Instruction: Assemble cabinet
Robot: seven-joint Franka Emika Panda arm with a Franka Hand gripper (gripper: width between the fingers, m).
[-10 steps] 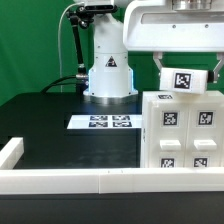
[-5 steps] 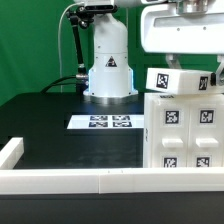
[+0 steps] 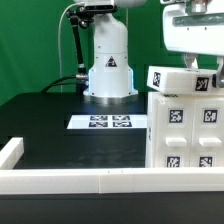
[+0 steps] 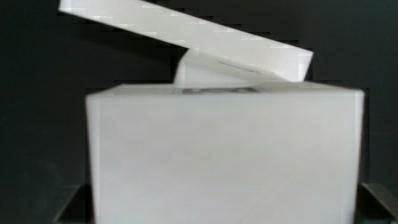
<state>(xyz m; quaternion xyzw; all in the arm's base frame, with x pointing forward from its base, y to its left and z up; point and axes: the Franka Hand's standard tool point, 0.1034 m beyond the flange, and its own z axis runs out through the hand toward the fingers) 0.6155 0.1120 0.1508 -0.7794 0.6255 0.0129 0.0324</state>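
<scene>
One tagged white panel (image 3: 180, 80) is held tilted just over the cabinet (image 3: 180, 130), apparently awaiting seating, while the gripper (image 3: 200, 62) is closed on it, its jaws partly open.

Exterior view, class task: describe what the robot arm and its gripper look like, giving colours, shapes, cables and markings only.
The arm is glossy white with rounded segments, a dark logo on its base and a black cable looping beside it on the exterior view's left. The gripper is a boxy white-grey block, cut off by the frame's top edge.
</scene>
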